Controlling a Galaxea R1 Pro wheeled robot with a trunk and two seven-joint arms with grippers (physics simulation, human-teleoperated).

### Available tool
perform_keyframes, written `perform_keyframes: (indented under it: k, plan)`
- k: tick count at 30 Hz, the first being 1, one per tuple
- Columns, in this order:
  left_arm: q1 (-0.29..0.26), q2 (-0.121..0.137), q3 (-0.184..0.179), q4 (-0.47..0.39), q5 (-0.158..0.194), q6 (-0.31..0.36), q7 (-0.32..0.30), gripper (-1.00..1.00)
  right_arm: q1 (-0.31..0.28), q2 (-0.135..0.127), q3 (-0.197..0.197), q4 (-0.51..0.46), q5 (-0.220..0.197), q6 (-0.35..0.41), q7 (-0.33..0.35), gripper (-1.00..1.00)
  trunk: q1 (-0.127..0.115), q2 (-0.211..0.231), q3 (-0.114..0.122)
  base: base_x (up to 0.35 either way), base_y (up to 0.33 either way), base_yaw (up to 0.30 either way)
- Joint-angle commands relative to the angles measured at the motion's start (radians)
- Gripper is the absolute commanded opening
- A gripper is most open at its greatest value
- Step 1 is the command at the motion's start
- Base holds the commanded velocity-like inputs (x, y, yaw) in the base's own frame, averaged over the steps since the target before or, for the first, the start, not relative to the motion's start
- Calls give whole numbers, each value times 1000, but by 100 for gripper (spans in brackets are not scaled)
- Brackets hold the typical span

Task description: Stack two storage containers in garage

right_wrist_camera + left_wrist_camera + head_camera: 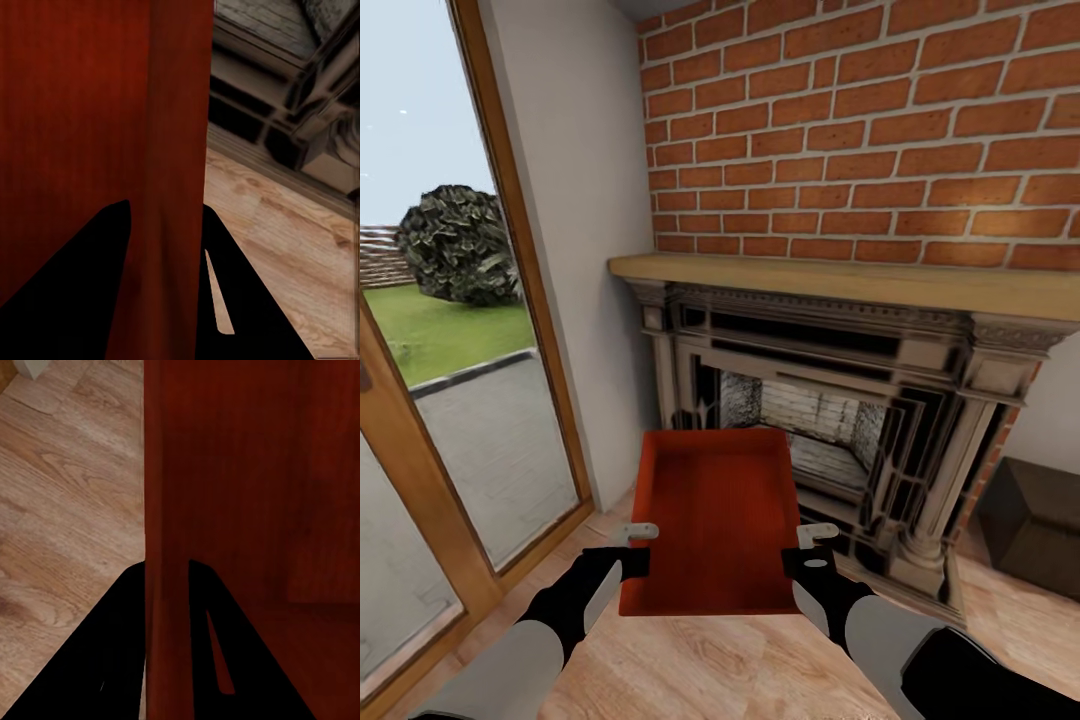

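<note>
I am in the living room, facing the fireplace [830,400]. One red-orange storage container [715,520] hangs level above the wood plank floor, held between both arms. My left gripper [638,548] is shut on its left wall and my right gripper [815,548] is shut on its right wall. In the left wrist view the black fingers [124,607] pinch the red wall [166,510], with my left gripper [166,581] astride it. The right wrist view has my right gripper [165,225] clamped the same way on the container [75,112]. The garage is out of view.
A red brick chimney [860,130] rises above the wooden mantel [840,280]. A tall glass door with a wooden frame [530,300] stands at the left. A low dark-brown cabinet [1040,520] sits at the right. Light wood planks [740,660] lie below the arms.
</note>
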Motion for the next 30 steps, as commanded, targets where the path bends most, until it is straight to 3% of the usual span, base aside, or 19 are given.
perform_keyframes:
  k: [1,30]
  plan:
    - [-1,-6,8,-27,-30,-4,13,-100,-1,1,0,4,-25,-2,-53,-100,0,-1,-2,0,0,-267]
    - [-1,-6,8,-27,-30,-4,14,-100,-1,1,0,4,-25,-2,-56,-100,0,-1,-2,0,0,-287]
